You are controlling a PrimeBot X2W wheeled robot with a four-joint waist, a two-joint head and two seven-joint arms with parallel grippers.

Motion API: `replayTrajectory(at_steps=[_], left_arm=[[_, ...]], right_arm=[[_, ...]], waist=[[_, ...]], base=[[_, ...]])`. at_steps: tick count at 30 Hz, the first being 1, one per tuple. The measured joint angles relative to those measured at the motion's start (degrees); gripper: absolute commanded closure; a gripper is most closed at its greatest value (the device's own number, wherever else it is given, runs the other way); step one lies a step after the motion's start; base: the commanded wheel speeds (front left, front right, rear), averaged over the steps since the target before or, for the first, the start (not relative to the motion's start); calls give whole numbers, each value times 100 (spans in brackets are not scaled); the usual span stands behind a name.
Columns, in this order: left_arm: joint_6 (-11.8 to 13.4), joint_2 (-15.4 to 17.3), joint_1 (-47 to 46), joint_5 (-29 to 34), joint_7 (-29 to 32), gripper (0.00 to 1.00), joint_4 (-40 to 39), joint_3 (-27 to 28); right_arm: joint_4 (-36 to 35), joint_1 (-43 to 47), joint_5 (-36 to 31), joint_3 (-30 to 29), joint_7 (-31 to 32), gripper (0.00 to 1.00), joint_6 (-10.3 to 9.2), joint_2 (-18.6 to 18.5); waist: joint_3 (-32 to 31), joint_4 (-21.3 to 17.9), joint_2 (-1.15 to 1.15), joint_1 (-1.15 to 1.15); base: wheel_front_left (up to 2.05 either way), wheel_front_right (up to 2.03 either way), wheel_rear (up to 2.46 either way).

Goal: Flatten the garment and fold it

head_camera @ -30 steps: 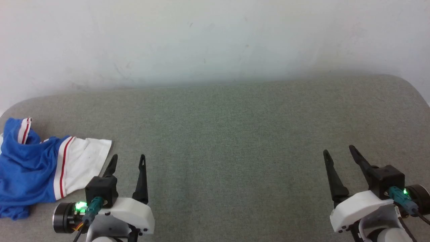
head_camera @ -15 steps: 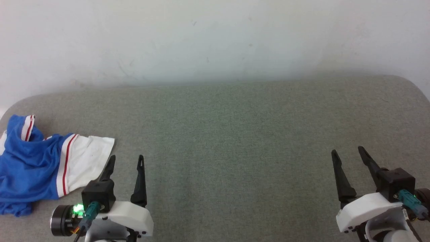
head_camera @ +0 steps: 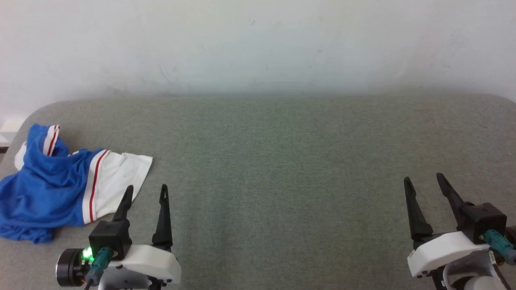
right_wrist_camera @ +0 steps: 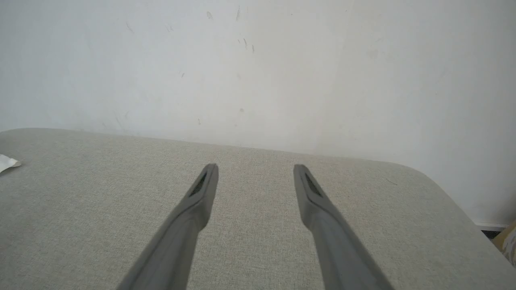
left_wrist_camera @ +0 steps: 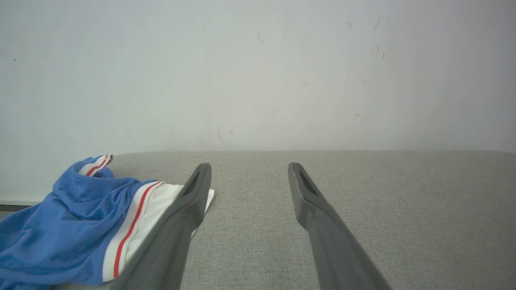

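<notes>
Since the garment (head_camera: 44, 189) is limp jersey, I'd pinch its white sleeve hem (head_camera: 137, 177), left tool (head_camera: 146, 187) and right tool (head_camera: 423, 177) spread.

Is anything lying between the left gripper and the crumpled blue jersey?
Nothing visible does. The open left gripper is right beside the blue jersey, its left finger overlapping the white sleeve in the head view.

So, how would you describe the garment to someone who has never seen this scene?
Start at the grey padded surface below the white wall and go to its left end. There the garment lies crumpled, just left of the left gripper. It stands out by colour: royal blue with a white sleeve and red-striped trim.
</notes>
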Motion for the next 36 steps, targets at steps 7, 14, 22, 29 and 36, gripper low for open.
replayTrajectory(at_steps=[7, 14, 22, 29, 36], left_arm=[[12, 0, 64, -67, -64, 0, -67, 12], [66, 0, 144, -155, -155, 0, -148, 64], [114, 0, 180, -296, -253, 0, -230, 96], [144, 0, 246, -380, -323, 0, -278, 98], [183, -1, 322, -454, -413, 0, -304, 92]], right_arm=[[11, 2, 0, -10, -76, 0, 0, 1], [44, 1, -7, 35, -141, 0, 0, 1], [60, 1, -49, 30, -189, 0, 0, 1], [46, 17, -66, 2, -226, 0, 0, 2], [29, 60, -108, 22, -236, 0, 0, 2]], waist=[[28, 226, 0, 0], [59, 469, 0, 0], [100, 769, 0, 0], [135, 1080, 0, 0], [175, 1419, 0, 0]], base=[[0, 0, 0], [0, 0, 0], [0, 0, 0], [0, 0, 0], [0, 0, 0]])
